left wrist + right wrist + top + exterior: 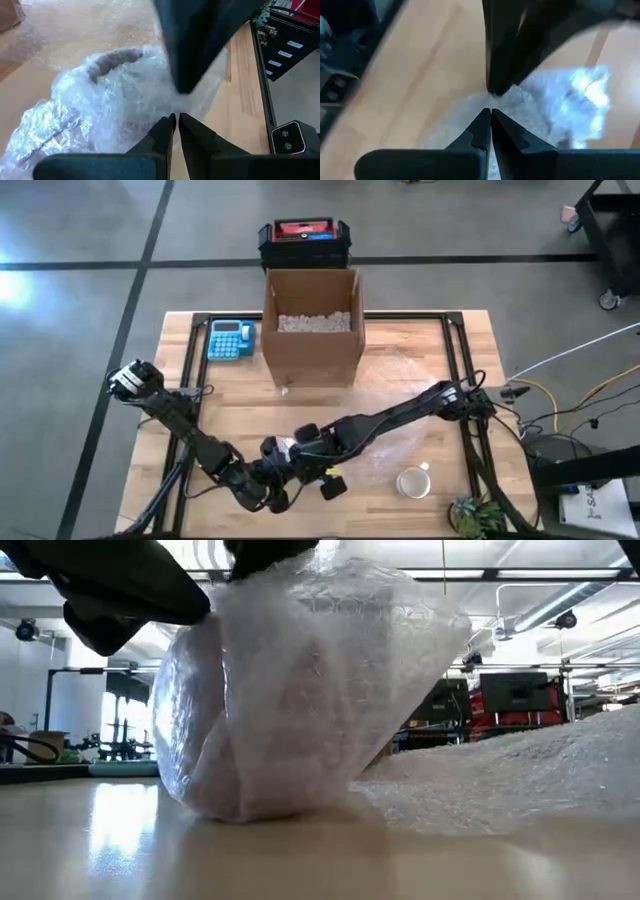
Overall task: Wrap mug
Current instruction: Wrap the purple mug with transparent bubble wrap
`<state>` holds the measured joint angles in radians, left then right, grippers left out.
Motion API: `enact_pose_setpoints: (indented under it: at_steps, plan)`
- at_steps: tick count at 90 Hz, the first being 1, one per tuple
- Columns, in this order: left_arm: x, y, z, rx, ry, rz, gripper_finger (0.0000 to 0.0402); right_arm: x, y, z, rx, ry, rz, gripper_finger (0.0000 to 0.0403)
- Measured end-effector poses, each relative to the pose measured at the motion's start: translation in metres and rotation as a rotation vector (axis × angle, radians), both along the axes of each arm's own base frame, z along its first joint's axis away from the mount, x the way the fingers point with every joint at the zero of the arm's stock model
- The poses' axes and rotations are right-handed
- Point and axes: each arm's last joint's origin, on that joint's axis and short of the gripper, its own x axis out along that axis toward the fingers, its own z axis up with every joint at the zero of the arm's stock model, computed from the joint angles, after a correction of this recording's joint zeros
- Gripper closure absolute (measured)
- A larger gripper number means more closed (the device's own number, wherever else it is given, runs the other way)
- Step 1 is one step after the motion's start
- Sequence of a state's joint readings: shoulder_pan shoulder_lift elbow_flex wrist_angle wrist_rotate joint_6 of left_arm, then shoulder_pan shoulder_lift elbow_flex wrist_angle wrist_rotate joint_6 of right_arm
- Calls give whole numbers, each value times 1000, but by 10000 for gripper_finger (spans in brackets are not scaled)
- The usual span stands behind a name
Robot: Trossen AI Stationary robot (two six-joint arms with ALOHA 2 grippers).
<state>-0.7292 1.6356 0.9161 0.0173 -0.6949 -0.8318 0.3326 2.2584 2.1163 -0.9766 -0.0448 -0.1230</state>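
Note:
A bundle of clear bubble wrap (300,700) stands on the table near its front edge, left of centre. Something pale with a round rim (115,57) shows inside it, likely a mug. The rest of the sheet (520,775) trails off toward the table's right. My left gripper (176,120) and my right gripper (490,114) meet tip to tip at the bundle's top (285,455), both shut on the wrap. A bare white mug (412,480) stands on its base at the front right. My left gripper pinches gathered bubble wrap (172,102) at the bundle's top between its two fingers. One layer or several, I cannot tell. The bundle rests on the table below. My right gripper pinches the wrap's bunched top (512,97) between its two fingers, right against the left gripper's tips. The wrap spreads out below and beyond the fingers.
An open cardboard box (312,325) with white packing filler stands at the far middle. A blue calculator (230,340) lies to its left, and a black and red case (305,240) sits behind it. A small plant (475,515) is at the front right corner.

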Motion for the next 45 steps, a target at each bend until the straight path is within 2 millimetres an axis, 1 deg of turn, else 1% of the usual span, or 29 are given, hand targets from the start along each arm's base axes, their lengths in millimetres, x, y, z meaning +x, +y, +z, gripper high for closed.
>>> enact_pose_setpoints:
  at_steps: [8, 15, 21, 32, 45]
  plan:
    - [0, 0, 1, -8, -6, 1, 381, 1, -5, -20, -35, 29, -18, 403]
    - [1, -1, 3, -26, -19, 5, 381, 1, -7, -28, -43, 43, -23, 403]
    - [2, -1, 9, -35, -33, 1, 381, 2, -6, -33, -48, 45, -24, 403]
    - [3, -2, 25, -8, -74, -5, 381, 5, -3, -35, -45, 16, -17, 403]
    - [0, 4, 26, 112, -40, 52, 381, 6, -1, -33, -52, -7, 4, 403]
